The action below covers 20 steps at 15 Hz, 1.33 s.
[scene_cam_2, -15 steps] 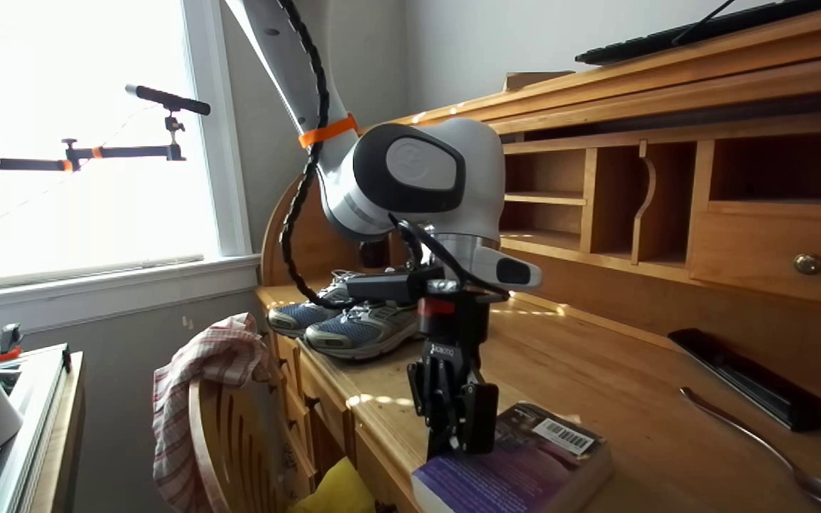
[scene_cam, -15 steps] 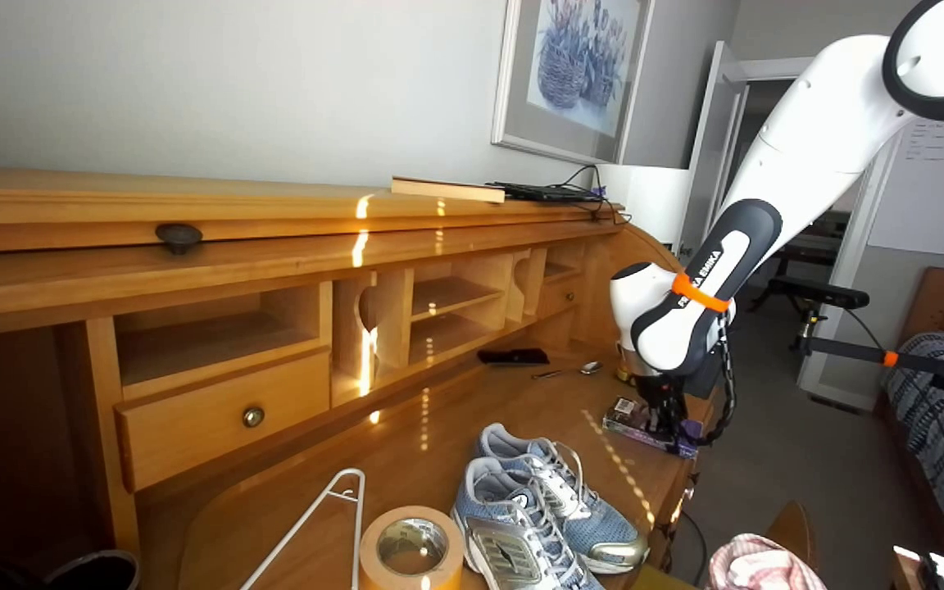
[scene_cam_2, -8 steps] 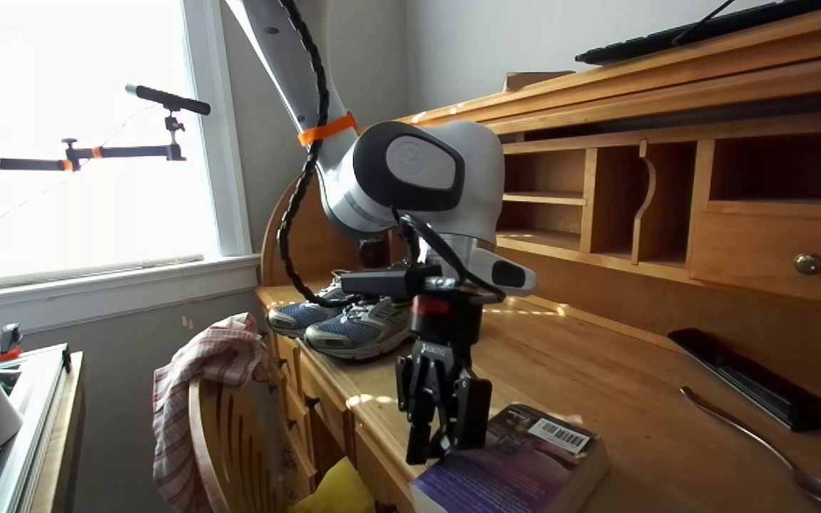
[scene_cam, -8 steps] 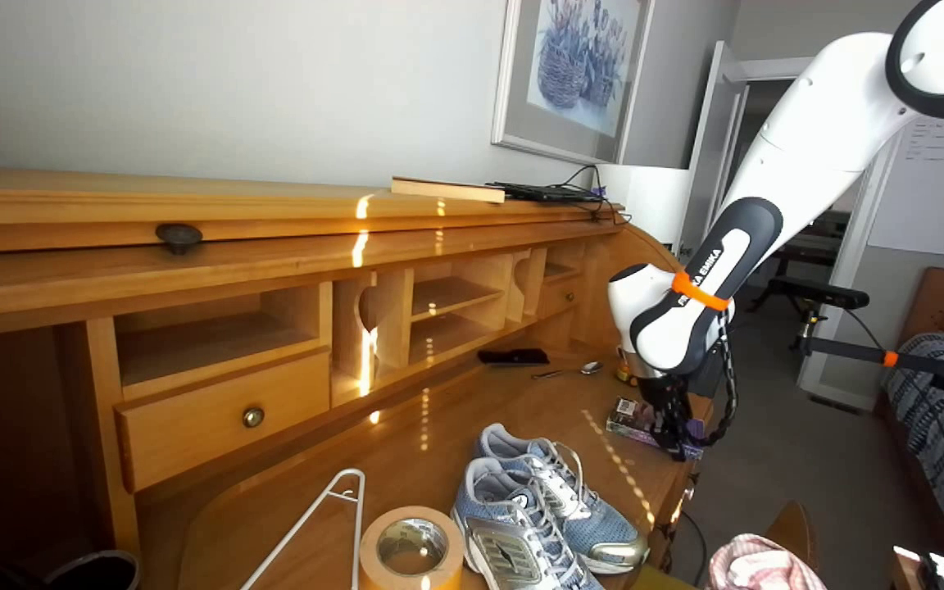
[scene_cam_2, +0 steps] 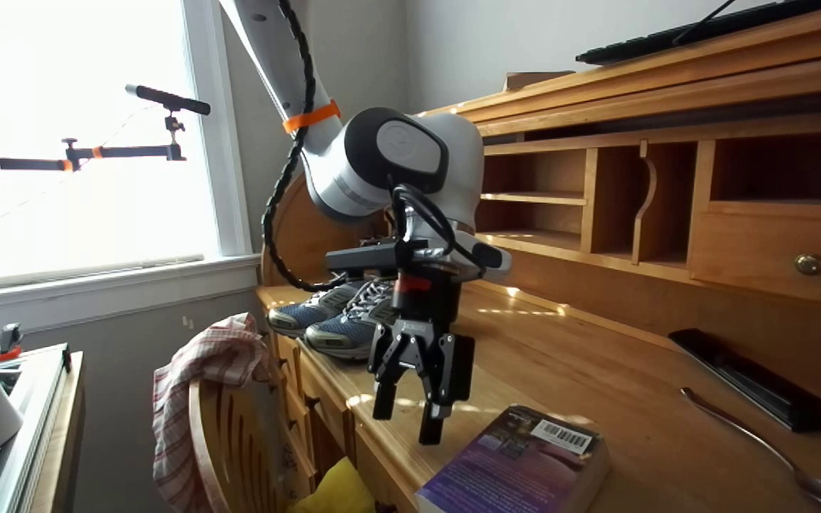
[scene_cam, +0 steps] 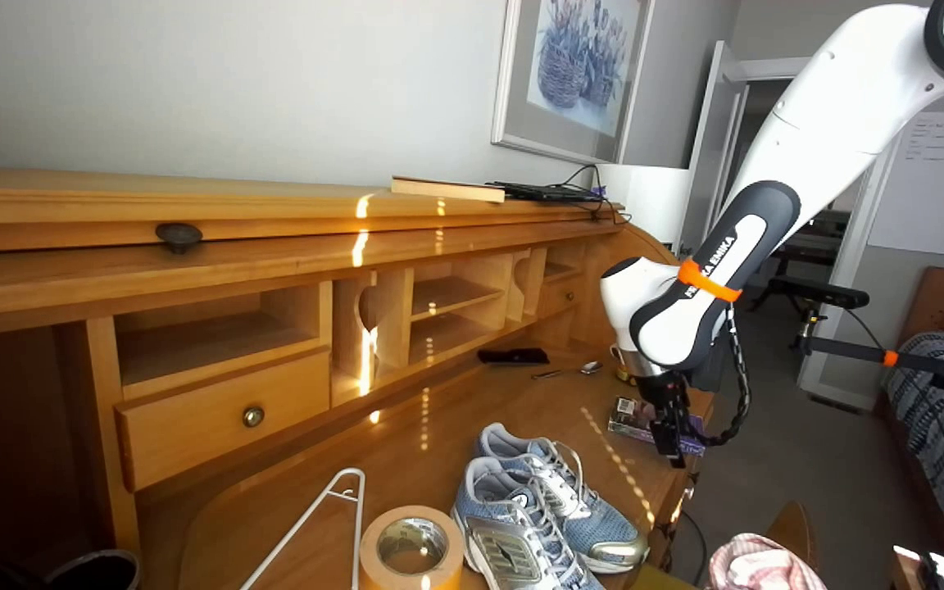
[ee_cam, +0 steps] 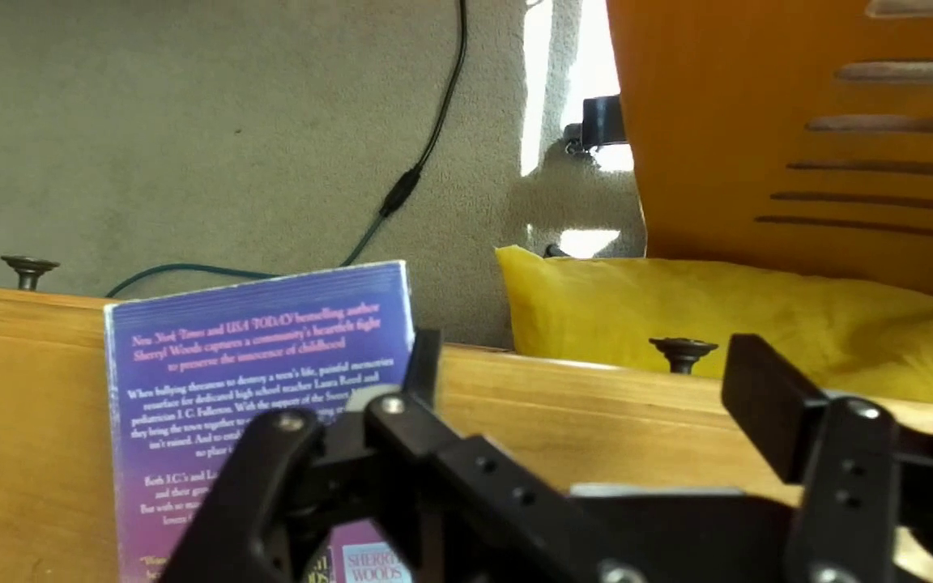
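Hand [scene_cam_2: 407, 429] hovers, spread wide; purple book [scene_cam_2: 507, 463] lies nearby.

There's the book [scene_cam_2: 503, 470], closed and flat on the desk [scene_cam_2: 617, 363], back cover up! It's a thick paperback, and the colour runs from purple through mauve into a dark picture at the opposite end, where a white barcode [scene_cam_2: 561, 436] sits. Now the print on that purple: pink lines up top, white lines below, Sherryl Woods named in the pink. And the purple end is right at the desk's front edge, slightly askew to it, reaching past it in the wrist view!
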Tool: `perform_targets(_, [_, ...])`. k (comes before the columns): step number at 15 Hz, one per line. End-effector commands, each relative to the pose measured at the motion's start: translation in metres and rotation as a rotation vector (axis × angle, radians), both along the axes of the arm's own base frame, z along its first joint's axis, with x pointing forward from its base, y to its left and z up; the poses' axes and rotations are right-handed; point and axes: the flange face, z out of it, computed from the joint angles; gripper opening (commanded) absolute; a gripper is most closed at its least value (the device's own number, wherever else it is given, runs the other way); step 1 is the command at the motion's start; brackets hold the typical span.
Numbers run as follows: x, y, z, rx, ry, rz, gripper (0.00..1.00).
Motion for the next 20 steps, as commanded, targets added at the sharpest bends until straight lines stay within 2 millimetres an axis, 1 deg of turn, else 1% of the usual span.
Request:
perform_targets(1, [0.001,0.001,0.0,0.001,0.0,0.001,0.96])
perform_targets(2, [0.001,0.0,0.001,0.0,-0.002,0.0,1.0])
perform_targets(7, [0.001,-0.003,0.001,-0.001,-0.004,-0.004,1.0])
perform_targets(10, [-0.003,-0.001,-0.004,-0.067,0.0,0.078,1.0])
perform_targets(13, [-0.015,0.003,-0.003,-0.168,-0.018,0.169,1.0])
perform_targets(15, [-0.024,0.007,-0.007,-0.213,-0.032,0.209,1.0])
perform_targets(18, [-0.037,0.016,-0.011,-0.274,-0.062,0.24,1.0])
perform_targets(20, [-0.045,0.023,-0.014,-0.308,-0.078,0.291,1.0])
